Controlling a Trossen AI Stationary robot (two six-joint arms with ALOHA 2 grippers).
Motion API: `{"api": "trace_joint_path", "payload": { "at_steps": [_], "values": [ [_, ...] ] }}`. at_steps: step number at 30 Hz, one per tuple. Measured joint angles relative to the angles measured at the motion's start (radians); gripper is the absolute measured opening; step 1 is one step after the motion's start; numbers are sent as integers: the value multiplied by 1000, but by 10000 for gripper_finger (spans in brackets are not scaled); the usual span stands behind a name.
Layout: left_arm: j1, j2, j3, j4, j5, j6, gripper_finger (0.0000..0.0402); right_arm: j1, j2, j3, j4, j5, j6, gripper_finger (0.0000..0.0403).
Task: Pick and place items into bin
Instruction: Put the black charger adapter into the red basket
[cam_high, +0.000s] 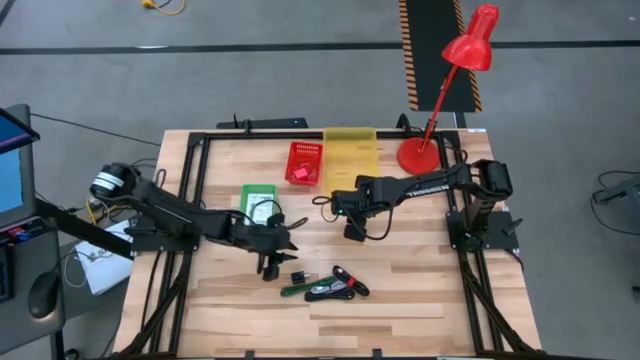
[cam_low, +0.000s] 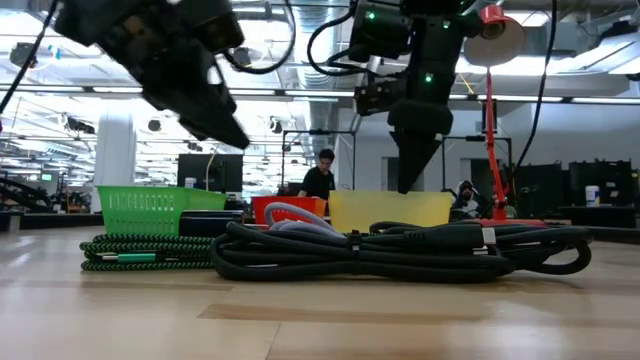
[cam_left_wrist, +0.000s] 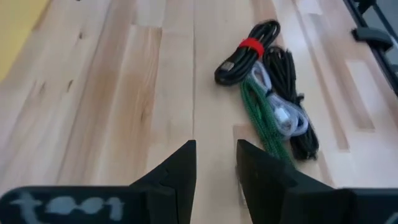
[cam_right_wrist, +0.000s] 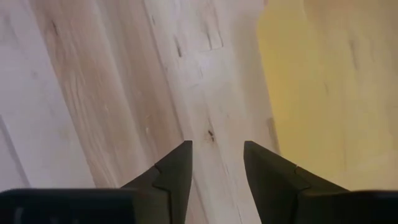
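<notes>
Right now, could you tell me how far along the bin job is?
Partly done: the green bin already holds a flat, white-labelled item, and the red bin holds something too. Nothing is in hand; the left gripper and right gripper are both empty. The bundled cables remain on the table.

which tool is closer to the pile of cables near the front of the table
Left. The left tool hangs just beside the cable bundle, which shows right ahead of it in its wrist view. The right tool sits farther back, toward the yellow bin.
</notes>
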Motion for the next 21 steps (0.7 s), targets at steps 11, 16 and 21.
{"api": "trace_joint_path", "payload": {
  "at_steps": [11,16,21],
  "values": [
    [-1,86,106,-71,39,-101,103,17,0,-1,-70,0,6,121],
    [-2,104,105,-90,61,-151,103,17,0,-1,-121,0,6,121],
    [-2,105,105,-137,95,-186,103,17,1,-1,-139,0,6,122]
  ]
}}
